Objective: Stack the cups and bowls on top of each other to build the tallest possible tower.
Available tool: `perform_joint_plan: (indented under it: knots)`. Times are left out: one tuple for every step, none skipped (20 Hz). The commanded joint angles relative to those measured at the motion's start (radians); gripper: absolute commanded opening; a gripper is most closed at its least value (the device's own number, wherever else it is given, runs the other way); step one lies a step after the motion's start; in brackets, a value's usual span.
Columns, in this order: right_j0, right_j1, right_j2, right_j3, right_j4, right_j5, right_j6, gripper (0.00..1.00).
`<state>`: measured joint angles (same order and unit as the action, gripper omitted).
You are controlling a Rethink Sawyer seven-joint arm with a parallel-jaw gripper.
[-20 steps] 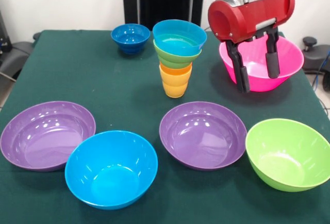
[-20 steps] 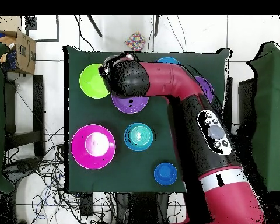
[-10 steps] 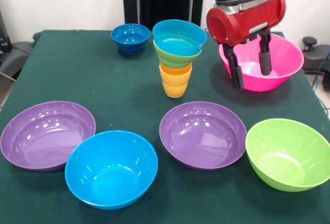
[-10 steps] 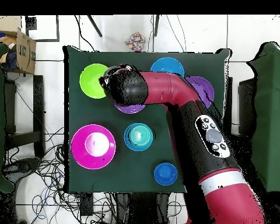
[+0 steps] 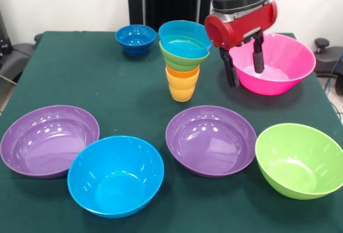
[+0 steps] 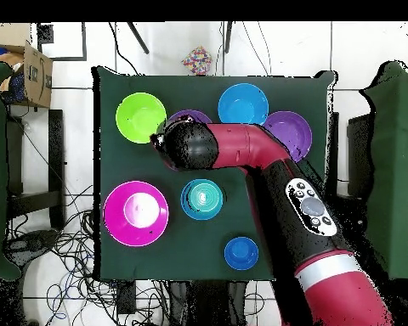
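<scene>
Retreating toward the tower [image 5: 185,56], the gripper [image 5: 244,64] has drifted closer to the pink bowl [image 5: 278,67], fingers spread and empty; the dark blue bowl [image 5: 135,39] probably goes next.

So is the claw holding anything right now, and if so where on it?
Nothing is held. The claw hangs open and empty over the purple bowl next to the green one.
</scene>
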<state>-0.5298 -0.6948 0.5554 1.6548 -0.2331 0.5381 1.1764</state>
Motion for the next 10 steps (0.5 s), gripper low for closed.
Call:
perform_joint_plan:
  knots:
    - [-0.002, 0.014, -0.042, 0.104, -0.086, -0.056, 0.075, 1.00]
    - [-0.002, 0.014, -0.039, 0.114, -0.089, -0.065, 0.079, 1.00]
    - [0.000, 0.012, -0.039, 0.119, -0.088, -0.066, 0.084, 1.00]
    - [0.003, 0.006, -0.037, 0.122, -0.085, -0.060, 0.087, 1.00]
    - [0.006, 0.003, -0.038, 0.125, -0.084, -0.058, 0.090, 1.00]
    - [0.009, -0.001, -0.035, 0.130, -0.081, -0.053, 0.092, 1.00]
    - [0.010, -0.005, -0.034, 0.135, -0.079, -0.053, 0.095, 1.00]
    - [0.013, -0.008, -0.033, 0.142, -0.077, -0.056, 0.099, 1.00]
    - [0.016, -0.012, -0.031, 0.149, -0.076, -0.058, 0.104, 1.00]
    - [0.019, -0.016, -0.028, 0.154, -0.074, -0.059, 0.107, 1.00]
